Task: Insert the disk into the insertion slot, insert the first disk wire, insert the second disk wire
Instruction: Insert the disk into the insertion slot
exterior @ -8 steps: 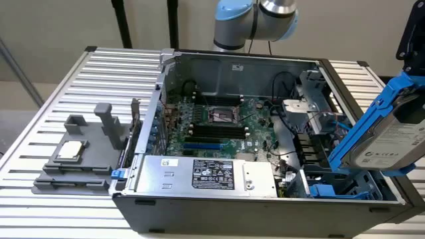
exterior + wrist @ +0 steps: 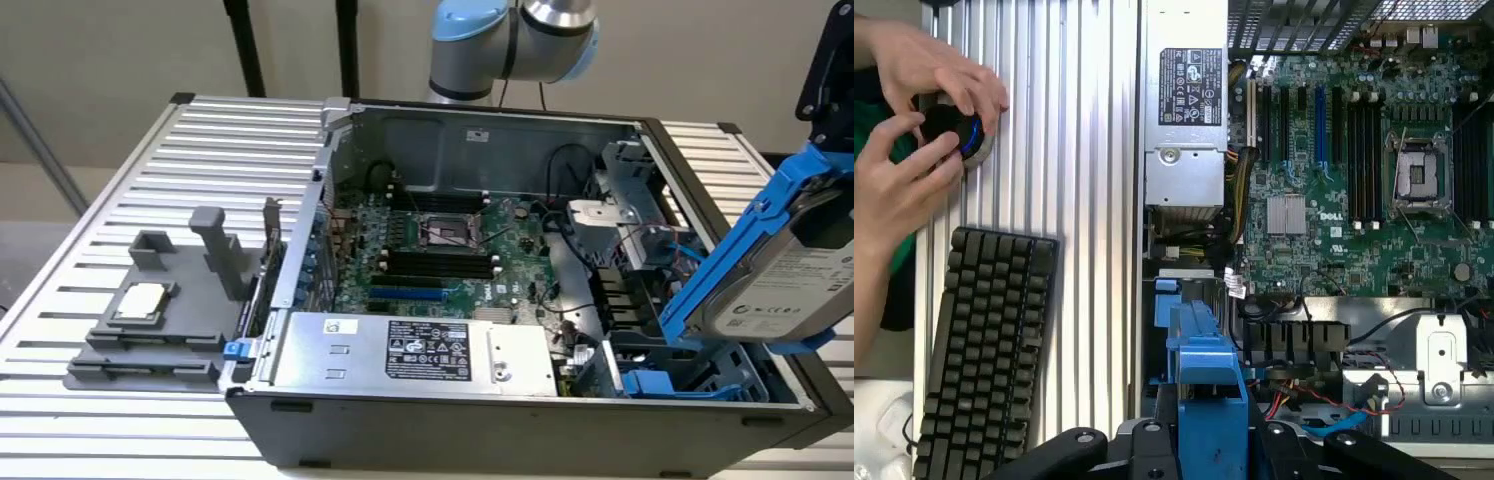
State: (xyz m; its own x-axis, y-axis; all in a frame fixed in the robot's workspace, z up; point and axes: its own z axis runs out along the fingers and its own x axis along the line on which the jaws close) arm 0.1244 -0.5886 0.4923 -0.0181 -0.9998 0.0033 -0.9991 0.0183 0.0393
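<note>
disk (image 2: 787, 270) pinched between the gripper (image 2: 1204, 440) jaws, up in the air above the insertion slot (image 2: 674, 360), not in. long axis steeply tilted, near upright, label side showing. cables (image 2: 654, 250) beside cage, power supply box (image 2: 414, 350) near.

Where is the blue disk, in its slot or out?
Out. The disk hangs tilted in the air above the open computer case, over the insertion slot, not inside it.
</note>
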